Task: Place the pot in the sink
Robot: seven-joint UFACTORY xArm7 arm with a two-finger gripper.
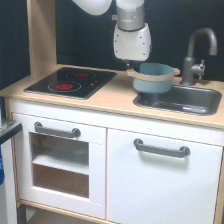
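Exterior view: A white xArm6 arm (131,30) is reaching down from the top of the frame over a toy kitchen, its wrist ending just behind the near-left handle of the pot (153,78). The gripper (131,65) is showing only as a small dark tip below the white housing, meeting the pot's tan rim band at its left handle; whether the fingers are spread or pinched on that rim cannot be told at this size and blur.

The light blue pot is sitting upright at the back-left corner of the sink (180,100), its base overlapping the basin's left rim. Whether it is resting on that rim or being held just above it cannot be made out. Its second handle is pointing toward the exterior view's right, near the grey tap (196,52), which is standing behind the basin.

The dark grey sink is lying in the light wood tabletop (107,95) on the exterior view's right. On the left, well apart from the pot, the black hob (71,82) is showing red rings. Below, two white cabinet fronts are carrying grey bar handles (161,148), the left one framing an open shelf window (59,170).
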